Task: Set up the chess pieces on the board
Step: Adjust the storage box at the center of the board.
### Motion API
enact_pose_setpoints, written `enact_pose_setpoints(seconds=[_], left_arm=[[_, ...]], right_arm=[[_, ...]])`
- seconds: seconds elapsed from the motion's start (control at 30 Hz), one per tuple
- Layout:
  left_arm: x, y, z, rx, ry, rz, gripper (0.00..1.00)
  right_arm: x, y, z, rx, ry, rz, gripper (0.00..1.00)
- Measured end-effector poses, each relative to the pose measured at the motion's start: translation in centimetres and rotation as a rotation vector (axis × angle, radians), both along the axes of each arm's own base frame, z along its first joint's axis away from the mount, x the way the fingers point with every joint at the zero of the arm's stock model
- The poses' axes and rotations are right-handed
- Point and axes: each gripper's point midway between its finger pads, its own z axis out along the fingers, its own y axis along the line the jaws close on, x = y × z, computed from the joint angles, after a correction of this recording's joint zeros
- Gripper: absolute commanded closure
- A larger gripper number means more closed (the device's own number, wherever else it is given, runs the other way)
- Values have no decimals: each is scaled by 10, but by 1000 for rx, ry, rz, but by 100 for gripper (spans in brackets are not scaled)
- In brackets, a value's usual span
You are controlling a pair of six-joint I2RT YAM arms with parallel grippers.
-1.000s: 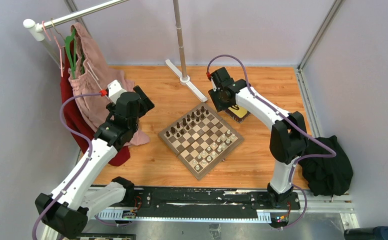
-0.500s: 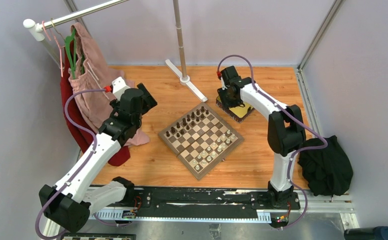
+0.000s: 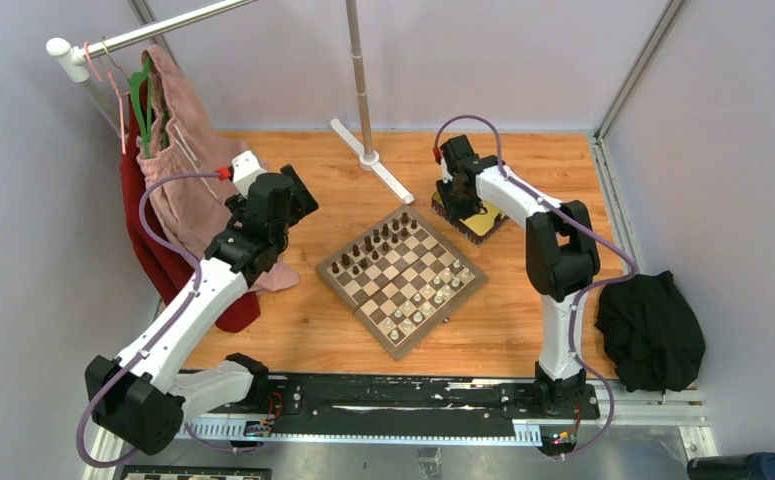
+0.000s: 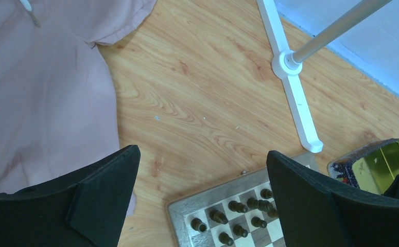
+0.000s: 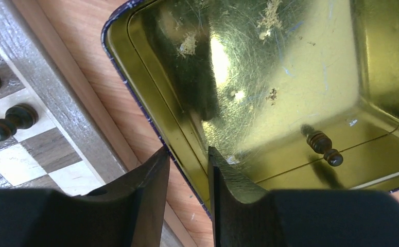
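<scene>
A pink garment (image 3: 178,150) hung at the table's 10 o'clock edge. Beside it, at 10 o'clock of the board (image 3: 401,330), hung the left gripper (image 4: 201,154). Its own camera showed the fingers (image 4: 99,190) spread wide over bare wood, holding nothing. The board sat mid-table, turned like a diamond, with dark chess pieces (image 3: 373,247) along its 11 o'clock side and pale chess pieces (image 3: 428,297) along its 4 o'clock side. Just beside it at 1 o'clock lay a gold tin (image 3: 485,226). From above, the right gripper (image 5: 188,154) hid part of the tin's inside. Only the right wrist view showed one dark piece (image 5: 323,147) standing on the tin's floor, and the jaws astride the tin's wall nearest the board; whether they pinched it could not be told.
</scene>
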Motion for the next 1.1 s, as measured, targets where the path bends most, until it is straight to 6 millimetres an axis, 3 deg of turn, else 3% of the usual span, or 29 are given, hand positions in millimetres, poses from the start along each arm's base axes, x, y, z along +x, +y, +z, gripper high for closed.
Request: enact_pose_setpoints(seconds=[0.1, 0.37, 0.67, 1.1], left_arm=[[2, -1, -3, 5, 8, 0, 0], [11, -3, -6, 23, 27, -6, 0], [24, -7, 0, 41, 21, -15, 0], [41, -6, -2, 89, 49, -25, 0]], right_arm=[[3, -1, -4, 11, 9, -10, 77], [15, -2, -6, 29, 4, -33, 94], [33, -1, -5, 48, -8, -73, 100], [52, -7, -4, 81, -15, -170, 100]])
